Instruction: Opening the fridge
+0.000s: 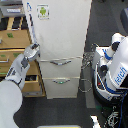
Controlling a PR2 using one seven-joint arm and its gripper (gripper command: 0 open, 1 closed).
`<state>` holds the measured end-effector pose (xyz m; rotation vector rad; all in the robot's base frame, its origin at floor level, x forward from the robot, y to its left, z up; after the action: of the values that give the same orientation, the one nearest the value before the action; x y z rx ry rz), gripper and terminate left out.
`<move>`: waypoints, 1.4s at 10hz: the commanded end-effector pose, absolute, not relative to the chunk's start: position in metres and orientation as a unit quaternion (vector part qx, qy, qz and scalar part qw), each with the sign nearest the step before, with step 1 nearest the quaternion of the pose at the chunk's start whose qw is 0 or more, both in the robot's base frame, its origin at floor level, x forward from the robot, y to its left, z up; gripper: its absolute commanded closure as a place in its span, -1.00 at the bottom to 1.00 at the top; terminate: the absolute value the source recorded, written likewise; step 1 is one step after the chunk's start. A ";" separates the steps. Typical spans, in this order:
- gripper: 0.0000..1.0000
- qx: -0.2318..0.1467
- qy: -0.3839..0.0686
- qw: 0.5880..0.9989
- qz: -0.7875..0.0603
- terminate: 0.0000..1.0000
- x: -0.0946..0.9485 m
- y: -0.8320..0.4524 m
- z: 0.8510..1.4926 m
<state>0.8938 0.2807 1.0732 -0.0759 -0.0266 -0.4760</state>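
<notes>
Exterior view: gripper (35, 50) at fridge (62, 35) edge

One view only, exterior cam. Sits high, looks steeply down at fridge (60, 47) front, mid-range. Robot arm enters from exterior view's bottom-left corner, so cam prob. near robot's own body. Wooden cabinet (17, 55) on exterior view's left, second robot (114, 65) on its right. No 2nd view, no overlap.

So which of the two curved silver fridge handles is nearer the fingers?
The upper handle, on the higher of the two lower drawers. It sits lower than and to the right of the fingers at the fridge's left edge; the lower handle is further down.
</notes>
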 end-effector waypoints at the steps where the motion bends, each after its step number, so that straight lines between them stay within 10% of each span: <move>1: 1.00 -0.110 -0.183 0.865 -0.454 -1.00 0.410 0.231 1.401; 4: 1.00 -0.193 -0.214 0.783 -0.551 -1.00 0.133 0.246 1.522; 5: 1.00 -0.256 -0.255 0.675 -0.644 -1.00 0.050 0.273 1.554; 7: 1.00 -0.275 -0.245 0.614 -0.698 -1.00 0.106 0.368 1.522; 8: -1.00 -0.240 -0.224 0.611 -0.720 -1.00 0.135 0.395 1.478; 14: -1.00 -0.156 -0.051 0.875 -0.456 -1.00 0.619 0.369 1.107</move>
<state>0.2719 0.3116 1.4381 -0.6363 -0.6593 -1.3617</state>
